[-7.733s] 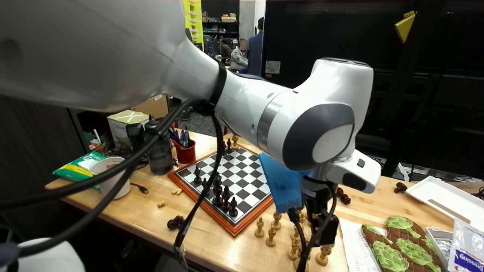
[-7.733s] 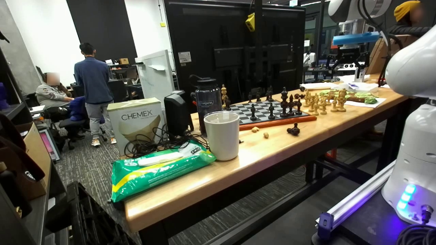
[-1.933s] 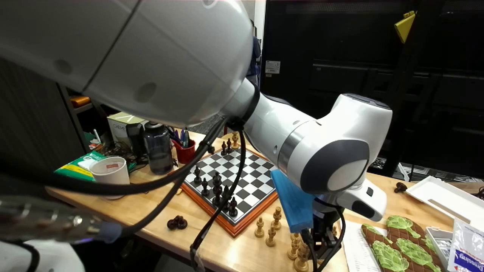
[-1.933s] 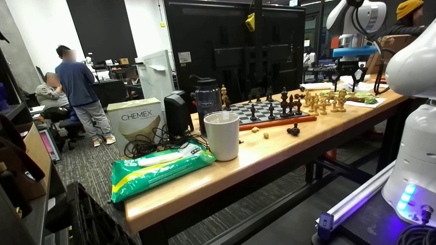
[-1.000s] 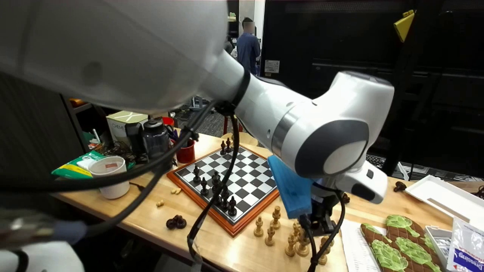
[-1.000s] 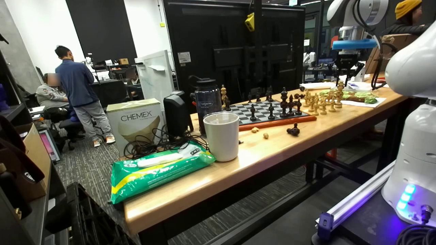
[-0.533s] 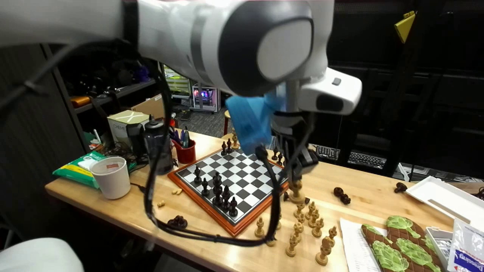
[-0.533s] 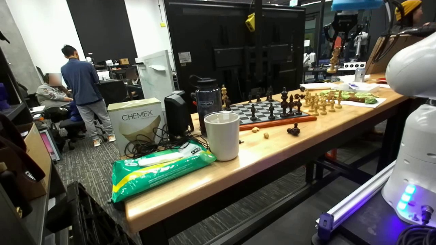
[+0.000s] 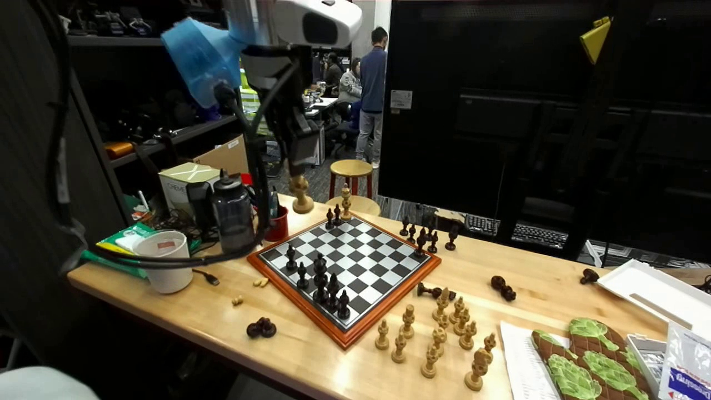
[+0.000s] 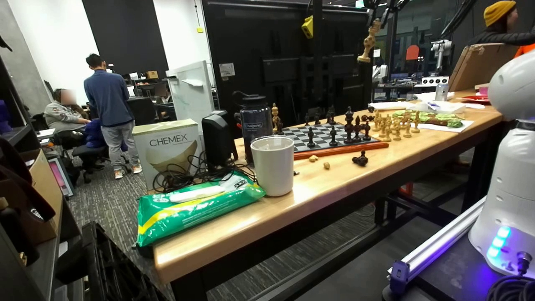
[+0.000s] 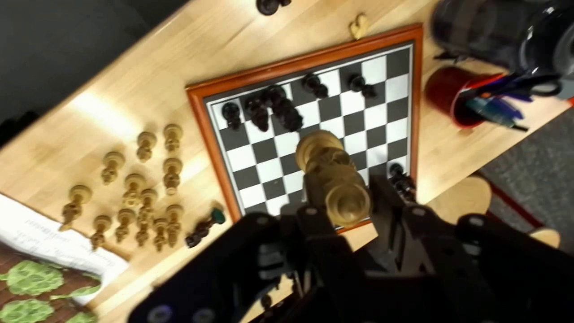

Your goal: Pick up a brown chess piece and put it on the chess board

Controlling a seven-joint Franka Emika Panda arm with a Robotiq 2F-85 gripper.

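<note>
Clasped in my gripper [image 9: 296,166], a tall light-brown chess piece [image 10: 370,39] hangs in the air, tilted, base down, in both exterior views. From the wrist view the piece [image 11: 319,148] sits between the two fingers, with the chess board [image 11: 305,63] below and beyond it. The checkered chess board [image 9: 361,258] lies on the table with its reddish-brown frame. Several dark pieces [image 9: 320,278] stand along its near-left side. Beyond its far corner stands another light-brown piece [image 9: 346,203]. A group of light-brown pieces [image 9: 431,361] stands on the table right of the board.
Beside the board are a red pen cup [image 9: 278,225], a dark bottle [image 9: 233,214] and a white cup [image 9: 166,272]. Fallen dark pieces [image 9: 502,288] lie on the table, along with a leaf-patterned mitt [image 9: 594,361] and a white tray [image 9: 655,291]. Cables droop from the arm.
Since a second ago my gripper has lifted the light-brown piece out of the group and carried it up and leftward in an exterior view, over toward the board. The other pieces stand unchanged.
</note>
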